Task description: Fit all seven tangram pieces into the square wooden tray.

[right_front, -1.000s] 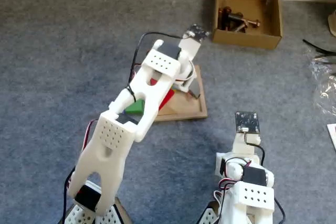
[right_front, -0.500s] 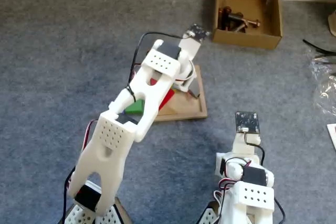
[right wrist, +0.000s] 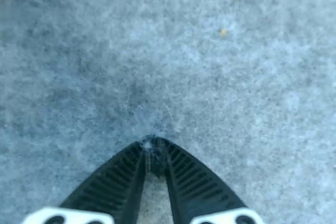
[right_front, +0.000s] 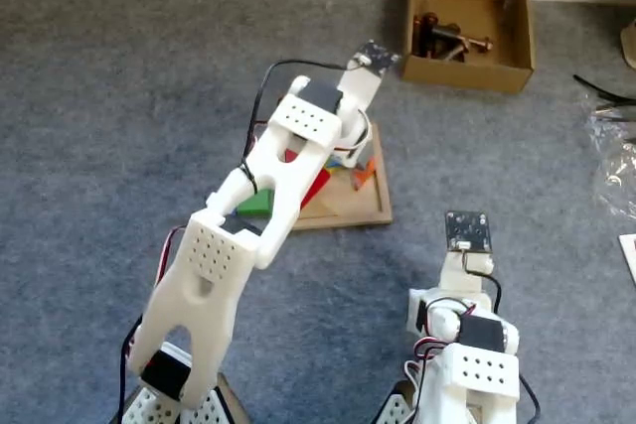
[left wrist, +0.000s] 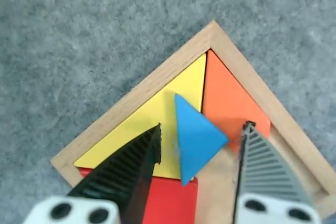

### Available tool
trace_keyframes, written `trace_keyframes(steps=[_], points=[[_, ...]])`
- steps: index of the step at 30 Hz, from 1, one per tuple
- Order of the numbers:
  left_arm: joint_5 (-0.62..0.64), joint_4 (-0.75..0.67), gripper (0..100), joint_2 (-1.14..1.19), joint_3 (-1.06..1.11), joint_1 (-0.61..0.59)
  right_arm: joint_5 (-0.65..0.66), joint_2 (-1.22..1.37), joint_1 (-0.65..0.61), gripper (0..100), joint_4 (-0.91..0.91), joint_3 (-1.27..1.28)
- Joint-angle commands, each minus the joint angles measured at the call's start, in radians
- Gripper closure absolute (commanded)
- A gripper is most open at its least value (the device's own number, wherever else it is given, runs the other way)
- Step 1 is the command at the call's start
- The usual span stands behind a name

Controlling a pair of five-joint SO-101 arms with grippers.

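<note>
Jaws of the left gripper [left wrist: 202,125] stand apart over the wooden tray [left wrist: 157,80], blue triangle [left wrist: 195,140] between them (atop the yellow piece [left wrist: 157,106]); right gripper [right wrist: 152,142] closed above carpet [right wrist: 210,51].

Open cardboard box [right_front: 467,29] of metal parts [right_front: 447,37] on grey carpet [right_front: 119,126].

L arm [right_front: 260,194] hides most of tray [right_front: 350,217]; red pc [left wrist: 169,204] cut off by edge.
</note>
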Motion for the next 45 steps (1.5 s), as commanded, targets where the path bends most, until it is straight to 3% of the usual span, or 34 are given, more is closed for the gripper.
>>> trace_keyframes(steps=[1,9,28,45], points=[[-0.008,-0.011,77,0.018,-0.039,0.012,-0.003,-0.001,0.039,99.3,0.016,0.031],[-0.008,-0.009,87,0.033,-0.053,0.012,-0.003,-0.001,0.039,99.3,0.016,0.031],[-0.008,0.000,87,0.001,-0.079,0.008,-0.003,-0.001,0.039,99.3,0.016,0.031],[-0.008,0.132,87,-0.176,-0.082,0.012,-0.003,-0.001,0.039,99.3,0.016,0.031]])
